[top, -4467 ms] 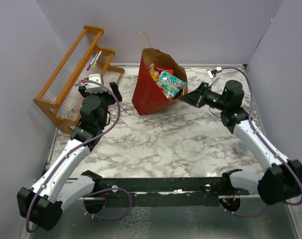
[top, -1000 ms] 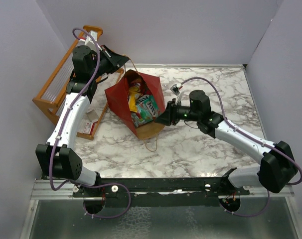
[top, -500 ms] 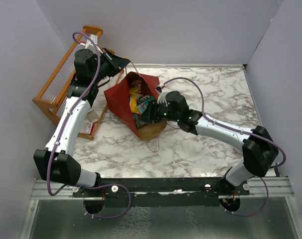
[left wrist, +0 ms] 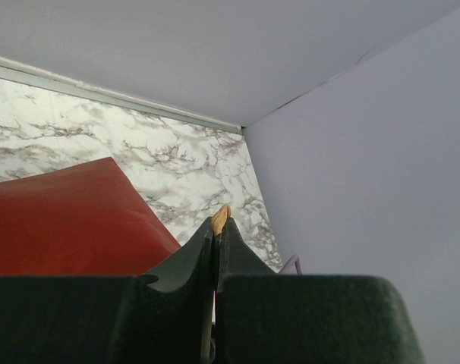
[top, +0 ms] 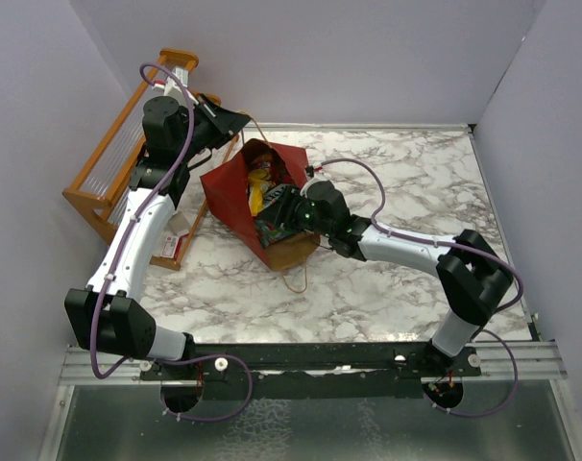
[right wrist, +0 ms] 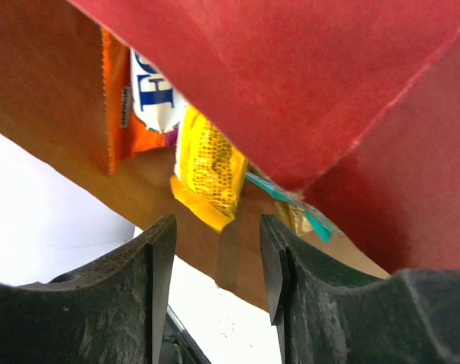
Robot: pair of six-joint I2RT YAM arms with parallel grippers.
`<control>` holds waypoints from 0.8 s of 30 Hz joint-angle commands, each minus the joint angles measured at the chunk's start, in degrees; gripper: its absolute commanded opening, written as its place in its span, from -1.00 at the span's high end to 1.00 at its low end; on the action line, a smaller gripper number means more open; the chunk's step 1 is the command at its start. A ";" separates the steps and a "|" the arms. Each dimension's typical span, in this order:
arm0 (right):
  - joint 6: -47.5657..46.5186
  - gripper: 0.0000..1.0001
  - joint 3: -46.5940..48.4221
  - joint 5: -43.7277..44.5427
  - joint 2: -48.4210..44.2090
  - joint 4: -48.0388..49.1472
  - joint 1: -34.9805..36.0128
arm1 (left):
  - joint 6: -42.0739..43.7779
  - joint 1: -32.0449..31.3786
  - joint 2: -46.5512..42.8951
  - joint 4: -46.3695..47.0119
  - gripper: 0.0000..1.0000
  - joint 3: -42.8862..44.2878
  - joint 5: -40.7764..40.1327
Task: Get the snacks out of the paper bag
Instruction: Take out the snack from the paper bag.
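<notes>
The paper bag (top: 229,190), red outside and brown inside, leans on the marble table with its mouth turned toward the right arm. My left gripper (top: 239,120) is shut on the bag's thin tan handle (left wrist: 221,218) above the bag's far rim; red bag wall (left wrist: 63,216) lies below it. My right gripper (top: 279,209) is open at the bag's mouth, over the snacks (top: 260,192). In the right wrist view a yellow packet (right wrist: 207,163), an orange packet (right wrist: 120,106) and a teal packet (right wrist: 291,199) lie just ahead of the open right gripper (right wrist: 215,239), with nothing between its fingers.
An orange wooden slatted rack (top: 104,178) stands at the left wall behind the left arm. The bag's second handle loop (top: 293,279) lies on the marble in front of the bag. Purple walls close in the left, back and right sides.
My right gripper has pushed left from beside the bag into its mouth and its jaws have widened. The left arm has moved across and up, and its gripper has closed on the handle.
</notes>
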 commanded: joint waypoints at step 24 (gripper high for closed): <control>-5.51 0.97 -6.20 0.49 -10.51 1.96 0.64 | 9.96 -0.24 -2.71 3.46 1.00 1.34 -2.49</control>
